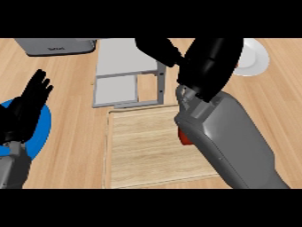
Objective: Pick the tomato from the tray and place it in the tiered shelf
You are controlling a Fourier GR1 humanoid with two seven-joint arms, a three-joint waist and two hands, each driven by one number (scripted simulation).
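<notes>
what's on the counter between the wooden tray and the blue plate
In the head view, only bare wooden counter lies between the tray and the blue plate.

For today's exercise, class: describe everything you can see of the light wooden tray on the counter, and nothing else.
The light wooden tray is a flat rectangular board with pale, streaked grain and a thin raised rim. It lies flat on the wooden counter, slightly skewed, just below the grey tiered shelf. The robot's grey right forearm crosses over its right side and hides that edge. A small patch of red shows at the forearm's edge above the tray; what it is cannot be told. The visible tray surface carries nothing else.
</notes>
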